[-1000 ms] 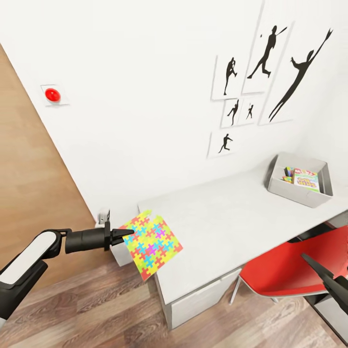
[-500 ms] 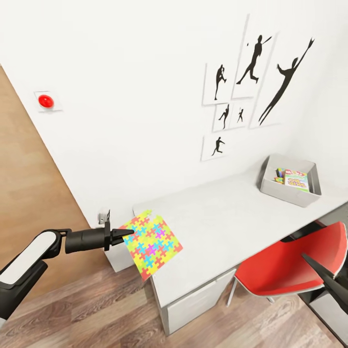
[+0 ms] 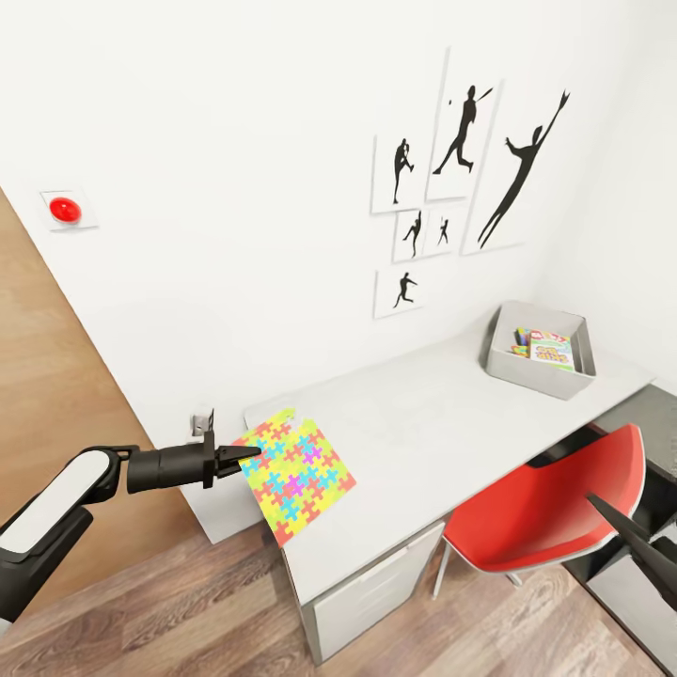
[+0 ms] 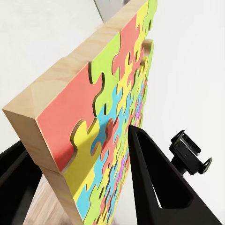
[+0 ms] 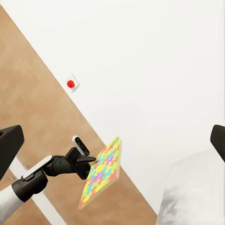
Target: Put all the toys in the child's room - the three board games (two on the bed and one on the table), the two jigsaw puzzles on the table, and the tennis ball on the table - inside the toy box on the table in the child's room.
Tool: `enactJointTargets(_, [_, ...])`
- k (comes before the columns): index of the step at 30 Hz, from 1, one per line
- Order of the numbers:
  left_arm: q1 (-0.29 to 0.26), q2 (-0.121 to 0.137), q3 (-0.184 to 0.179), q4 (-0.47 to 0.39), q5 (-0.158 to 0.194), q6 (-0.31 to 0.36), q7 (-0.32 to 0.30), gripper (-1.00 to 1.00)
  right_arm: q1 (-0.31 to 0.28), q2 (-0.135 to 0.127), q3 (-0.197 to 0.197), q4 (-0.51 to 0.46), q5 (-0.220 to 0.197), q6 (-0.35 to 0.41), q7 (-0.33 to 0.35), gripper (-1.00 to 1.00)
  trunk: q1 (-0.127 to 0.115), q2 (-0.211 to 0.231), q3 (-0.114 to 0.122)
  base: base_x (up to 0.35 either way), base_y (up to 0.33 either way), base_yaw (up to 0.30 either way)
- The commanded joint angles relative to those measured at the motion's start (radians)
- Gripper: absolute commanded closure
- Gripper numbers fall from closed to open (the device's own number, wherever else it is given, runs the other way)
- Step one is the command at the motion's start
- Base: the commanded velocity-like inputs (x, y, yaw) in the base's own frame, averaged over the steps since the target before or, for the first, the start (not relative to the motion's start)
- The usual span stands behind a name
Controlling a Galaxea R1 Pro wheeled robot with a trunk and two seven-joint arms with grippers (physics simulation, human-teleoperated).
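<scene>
here the left gripper (image 3: 246,458) clamps the puzzle (image 3: 296,475) at the table's (image 3: 423,442) near-left corner; the toy box (image 3: 527,371) sits far-right; right gripper's (image 3: 632,543) jaws spread, empty.

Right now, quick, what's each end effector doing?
Left end effector: closed on the jigsaw puzzle, held by its edge.
Right end effector: open, holding nothing.

White wall (image 3: 235,188) w/ cluster of black silhouette sports pics (image 3: 451,179) upper right; red round button on a small plate (image 3: 63,209) at left. Wood panel (image 3: 47,376) runs diagonally down left side. Wood-plank floor (image 3: 169,611) below. Long desk (image 3: 423,442), pale top, white drawers under front. Red chair (image 3: 545,508) tucked at desk's right. Light even, soft shadows.
</scene>
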Motion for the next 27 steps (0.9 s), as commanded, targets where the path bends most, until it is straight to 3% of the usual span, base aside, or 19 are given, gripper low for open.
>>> enactJointTargets(1, [-0.001,0.001,-0.001,0.000,-0.009,0.000,-0.009,1.00,-0.001,0.000,0.000,0.000,-0.001,0.011,0.003,-1.00,0.001,-0.002,0.000,0.000,0.000,-0.137])
enactJointTargets(27, [0.000,-0.001,-0.003,-0.021,-0.009,0.000,-0.014,1.00,-0.001,0.000,-0.002,0.000,0.000,0.010,0.003,-1.00,0.001,-0.002,0.041,0.000,0.000,-0.137])
